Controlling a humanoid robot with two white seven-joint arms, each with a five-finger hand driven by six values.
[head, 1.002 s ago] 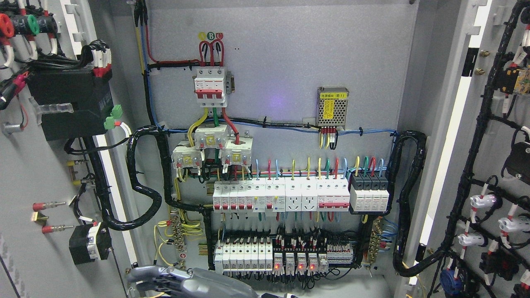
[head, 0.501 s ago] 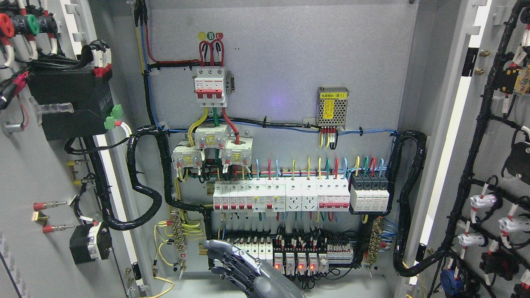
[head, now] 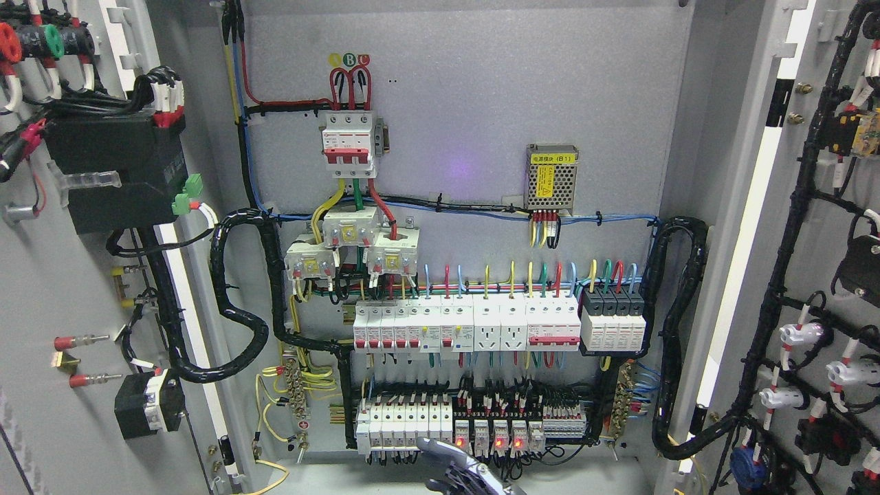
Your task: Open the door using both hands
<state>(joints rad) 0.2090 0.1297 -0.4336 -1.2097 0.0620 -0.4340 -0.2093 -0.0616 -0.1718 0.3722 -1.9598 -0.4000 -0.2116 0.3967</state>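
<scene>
The cabinet stands with both doors swung wide. The left door (head: 48, 289) shows its inner face with a black box and cable loom, and the right door (head: 845, 89) shows its wired inner face. One grey robot hand (head: 464, 473) pokes up at the bottom edge, just right of centre, in front of the lowest row of relays. It touches neither door. Its arm is below the frame, so I cannot tell which side it comes from.
Inside are the back panel (head: 481, 82), a red-and-white main breaker (head: 349, 141), a row of white breakers (head: 467, 323), a meshed power supply (head: 552, 177) and lit red relays (head: 488, 433). Thick black cable looms (head: 677, 344) run to each door.
The hand moved from the foot of the left door rightwards across the cabinet floor and sank, so only its top shows now. The doors have not moved.
</scene>
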